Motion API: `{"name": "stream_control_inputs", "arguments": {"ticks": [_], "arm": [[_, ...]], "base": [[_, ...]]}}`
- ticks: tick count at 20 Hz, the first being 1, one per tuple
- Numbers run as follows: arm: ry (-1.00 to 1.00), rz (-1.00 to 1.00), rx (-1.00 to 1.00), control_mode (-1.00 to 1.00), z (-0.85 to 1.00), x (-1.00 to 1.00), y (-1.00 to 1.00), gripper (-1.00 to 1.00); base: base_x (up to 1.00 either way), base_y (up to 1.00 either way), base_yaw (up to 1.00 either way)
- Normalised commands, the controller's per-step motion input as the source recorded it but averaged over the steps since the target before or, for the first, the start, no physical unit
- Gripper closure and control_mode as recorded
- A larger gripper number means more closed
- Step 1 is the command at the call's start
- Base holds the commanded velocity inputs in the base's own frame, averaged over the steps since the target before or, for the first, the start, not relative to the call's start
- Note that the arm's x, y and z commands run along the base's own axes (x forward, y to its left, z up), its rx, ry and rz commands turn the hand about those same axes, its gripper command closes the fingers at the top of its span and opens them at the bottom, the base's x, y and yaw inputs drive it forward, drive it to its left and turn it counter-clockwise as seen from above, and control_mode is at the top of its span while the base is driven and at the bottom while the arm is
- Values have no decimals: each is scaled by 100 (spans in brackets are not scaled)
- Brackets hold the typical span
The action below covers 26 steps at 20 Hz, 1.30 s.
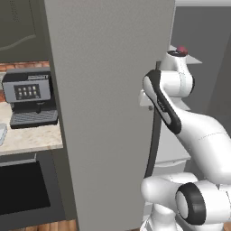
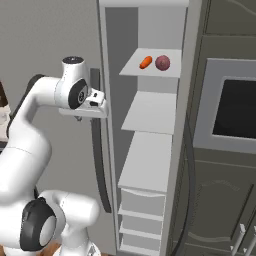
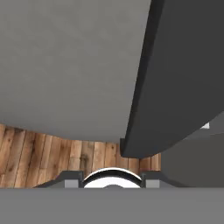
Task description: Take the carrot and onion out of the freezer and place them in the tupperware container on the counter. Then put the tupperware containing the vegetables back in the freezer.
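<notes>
**Inspector A:** Right base view shows the freezer (image 2: 150, 130) standing open, its door (image 2: 55, 45) swung wide. The carrot (image 2: 145, 62) and the onion (image 2: 162, 62) lie side by side, just apart, on the upper pale shelf (image 2: 165, 72). Neither has been lifted.

**Inspector B:** Agreed. Left base view confirms the onion (image 1: 182, 49) up on that shelf, partly hidden behind the arm's upper joint. At the left edge of the counter (image 1: 31, 137), a pale object is cut off by the frame; I judge it may be the tupperware container, but cannot confirm. A coffee machine (image 1: 30, 97) stands behind it.

**Inspector A:** Progress, then: door opened; both vegetable transfers, and returning the container to the freezer, are outstanding. An early stage, in my judgement.

**Inspector B:** And the tool?

**Inspector A:** The gripper (image 2: 78, 118) points down from the hand, just beside the dark door handle (image 2: 98, 165), near its upper end. Hand view looks down along the door and the handle (image 3: 175, 83) toward a wooden floor (image 3: 57, 153).

**Inspector B:** How wide are the jaws?

**Inspector A:** I cannot tell; the fingertips are barely visible. Nothing shows between them. Whether the hand touches the handle is also unclear.
</notes>
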Motion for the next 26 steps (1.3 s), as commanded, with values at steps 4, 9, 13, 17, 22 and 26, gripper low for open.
{"name": "stream_control_inputs", "arguments": {"ticks": [4,9,13,17,22,26], "arm": [[-21,0,0,-100,28,-36,0,-100],[-42,0,0,-100,81,-70,0,-100],[-23,0,0,-100,64,-50,0,-100],[-10,0,0,-100,32,-34,3,-100],[-1,0,-1,-100,15,-26,1,-100],[0,0,-2,-100,4,-26,1,-100]], "base": [[0,0,0],[0,0,0],[0,0,0],[0,0,0],[0,0,0],[0,0,0]]}}
